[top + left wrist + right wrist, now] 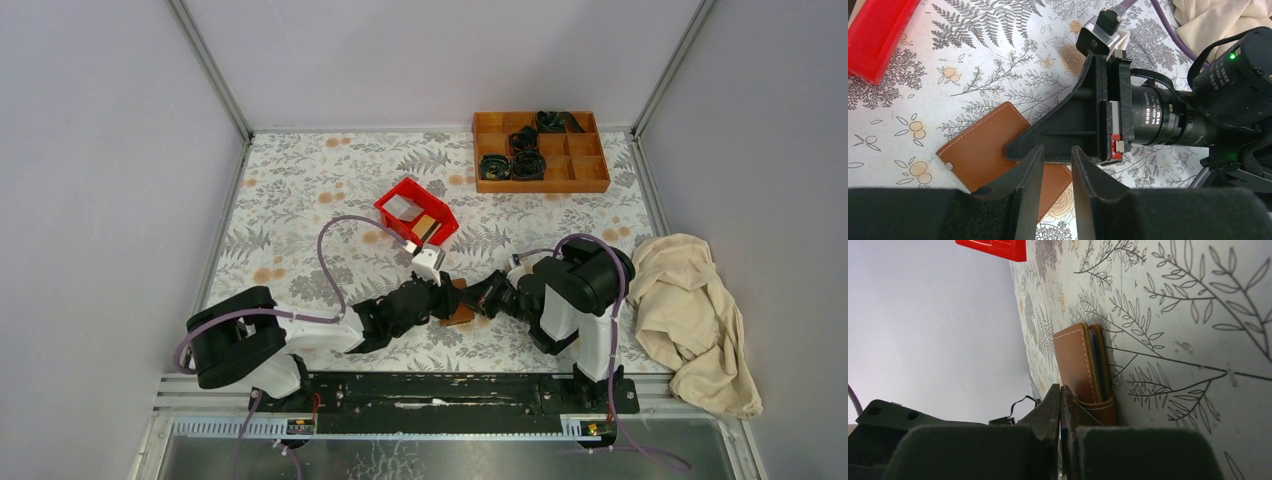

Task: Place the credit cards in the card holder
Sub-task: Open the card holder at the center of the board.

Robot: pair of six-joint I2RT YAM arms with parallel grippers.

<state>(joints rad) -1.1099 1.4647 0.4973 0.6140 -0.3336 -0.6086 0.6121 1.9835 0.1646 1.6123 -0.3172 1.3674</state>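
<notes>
Brown card holder (980, 150) under right hand's (1009, 148) tip, left hand (1057, 152) near

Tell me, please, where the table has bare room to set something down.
Bare floral tablecloth lies between the left wall and the red plastic bin, between that bin and the orange wooden tray, and between tray and crumpled cream cloth. Crowded: near centre, where the left end effector and right end effector meet at the brown leather wallet.

Brn card holder (982, 146), red bin (877, 36)
</notes>
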